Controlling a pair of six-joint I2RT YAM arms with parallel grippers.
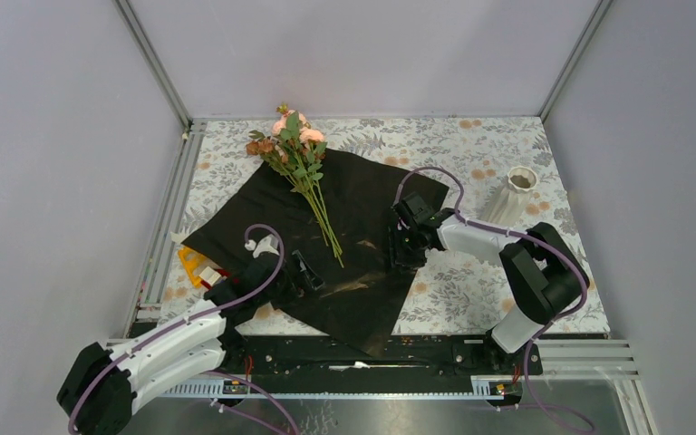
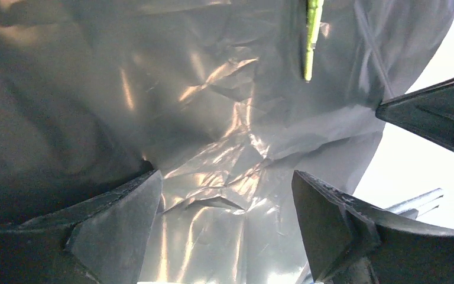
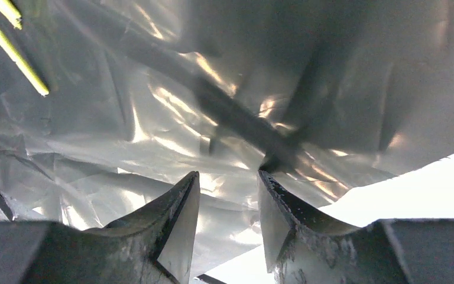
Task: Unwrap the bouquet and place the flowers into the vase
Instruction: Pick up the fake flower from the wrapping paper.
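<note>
At frame centre, the black wrapping paper (image 1: 362,199) lay opened flat on the tabletop (image 1: 471,281); unwrapping appeared complete. The flowers (image 1: 301,163) lay loose on it, blooms toward upper left. The vase (image 1: 513,195) stood upright at upper right, well apart, with no stems in it. The left pincer (image 1: 308,272) was spread wide over the paper. The right pincer (image 1: 406,256) was partly spread at the paper's right edge, gripping nothing. Lifting and insertion were not yet done.

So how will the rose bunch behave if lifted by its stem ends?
The rose bunch is probably light but top-heavy, blooms at one end of thin stems, so it may sag. No tie shows, so stems could splay. The glossy wrapping paper beneath may let them slide.
</note>
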